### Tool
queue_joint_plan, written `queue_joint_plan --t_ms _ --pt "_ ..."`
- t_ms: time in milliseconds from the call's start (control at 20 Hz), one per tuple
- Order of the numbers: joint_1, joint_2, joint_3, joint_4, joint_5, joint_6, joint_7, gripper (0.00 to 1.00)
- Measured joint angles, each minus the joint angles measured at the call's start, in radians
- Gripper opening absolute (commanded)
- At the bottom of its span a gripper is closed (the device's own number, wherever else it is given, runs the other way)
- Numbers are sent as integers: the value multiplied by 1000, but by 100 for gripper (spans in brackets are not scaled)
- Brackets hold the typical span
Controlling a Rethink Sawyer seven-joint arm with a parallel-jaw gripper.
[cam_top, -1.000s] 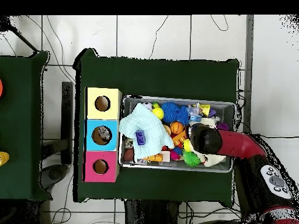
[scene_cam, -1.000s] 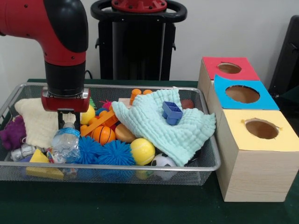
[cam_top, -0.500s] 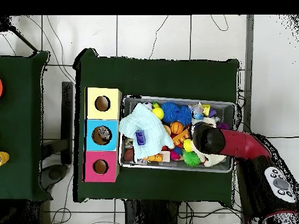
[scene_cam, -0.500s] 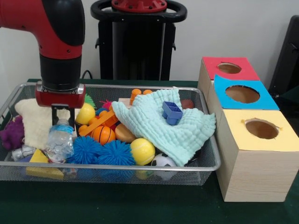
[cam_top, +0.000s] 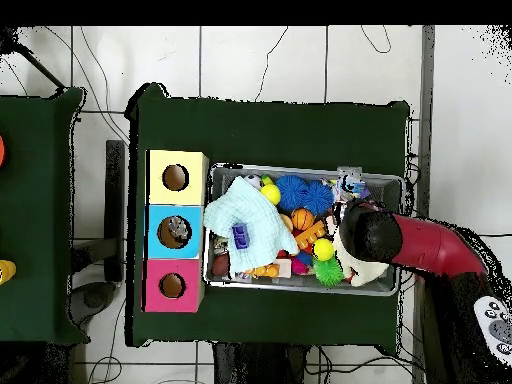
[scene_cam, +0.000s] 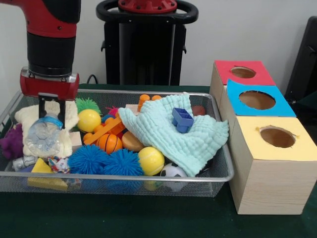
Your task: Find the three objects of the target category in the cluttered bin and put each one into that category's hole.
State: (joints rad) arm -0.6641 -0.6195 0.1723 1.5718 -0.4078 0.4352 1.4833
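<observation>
A wire bin point(scene_cam: 124, 177) holds a jumble of toys. My gripper point(scene_cam: 51, 112) hangs over its left end, shut on the neck of a small clear plastic bottle point(scene_cam: 41, 137). The bottle is lifted off the pile and tilted, in front of a cream cloth point(scene_cam: 29, 116). Seen from overhead, the bottle point(cam_top: 351, 184) pokes out beside the red arm point(cam_top: 420, 248), which hides the gripper. To the right of the bin stand three wooden boxes with round holes: the red box point(scene_cam: 242, 73), the blue box point(scene_cam: 256, 99) and the yellow box point(scene_cam: 278, 137).
The bin also holds a mint cloth point(scene_cam: 173, 134) with a blue block point(scene_cam: 182, 119) on it, spiky blue balls point(scene_cam: 104, 161), a yellow ball point(scene_cam: 151, 160), a small basketball point(scene_cam: 109, 143), a purple toy point(scene_cam: 12, 140) and a yellow wedge point(scene_cam: 45, 176).
My gripper has risen and moved toward the bin's left end, carrying the bottle up off the pile; the bottle now hangs tilted.
</observation>
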Motion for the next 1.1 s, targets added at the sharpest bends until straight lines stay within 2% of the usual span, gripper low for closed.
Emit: queue_joint_plan --t_ms 600,900,1100 --pt "25 -29 -10 0 57 4 0 0" --pt "75 -44 -20 -2 93 40 0 0" --pt "125 -50 -35 -21 127 101 0 0"
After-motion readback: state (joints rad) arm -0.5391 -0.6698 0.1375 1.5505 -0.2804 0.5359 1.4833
